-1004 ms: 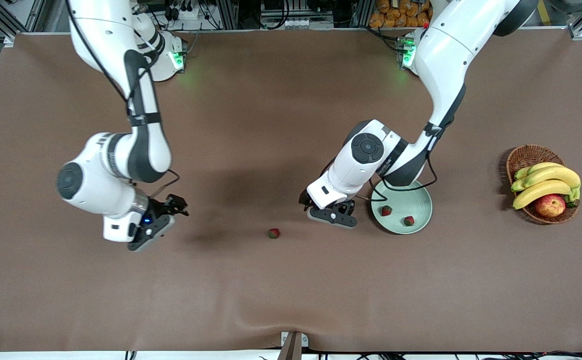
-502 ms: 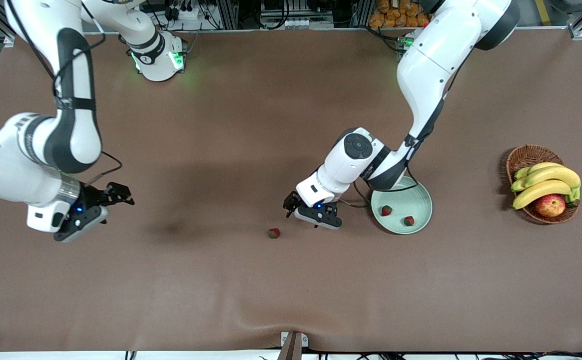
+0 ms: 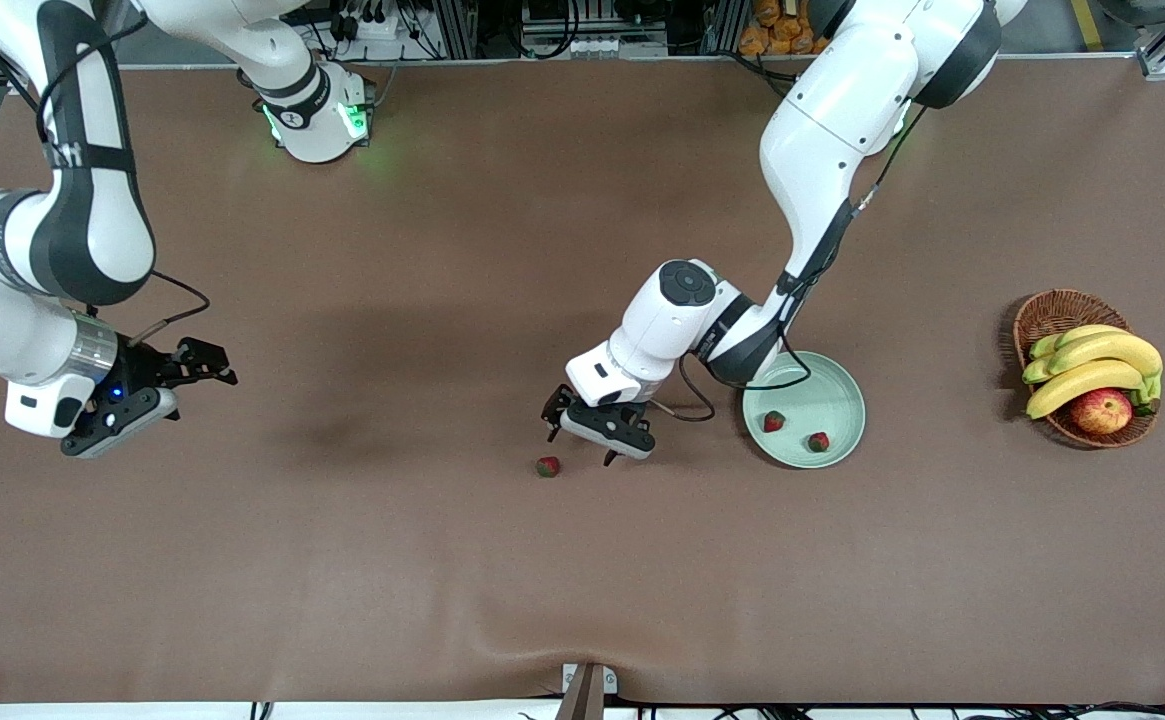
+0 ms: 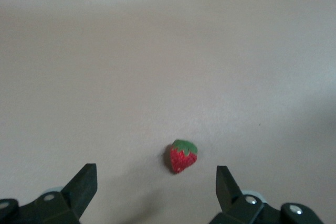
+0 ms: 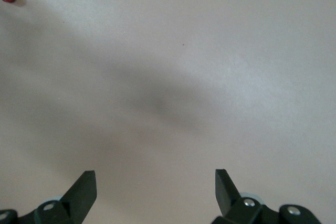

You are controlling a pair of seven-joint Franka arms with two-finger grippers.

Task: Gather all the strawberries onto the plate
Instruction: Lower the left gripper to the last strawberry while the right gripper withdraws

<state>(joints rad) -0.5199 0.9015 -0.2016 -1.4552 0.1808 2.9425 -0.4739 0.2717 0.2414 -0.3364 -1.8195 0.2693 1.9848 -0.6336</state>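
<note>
Open left end effector (image 3: pixel 580 438) over strawberry (image 3: pixel 547 466)

A strawberry (image 4: pixel 183 156) lies on the brown table (image 4: pixel 157 51) between spread jaws.

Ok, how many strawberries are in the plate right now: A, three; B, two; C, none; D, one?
B: two strawberries lie in the plate, while the third sits on the table toward the left arm's end, with the open left gripper over the cloth beside it.
</note>
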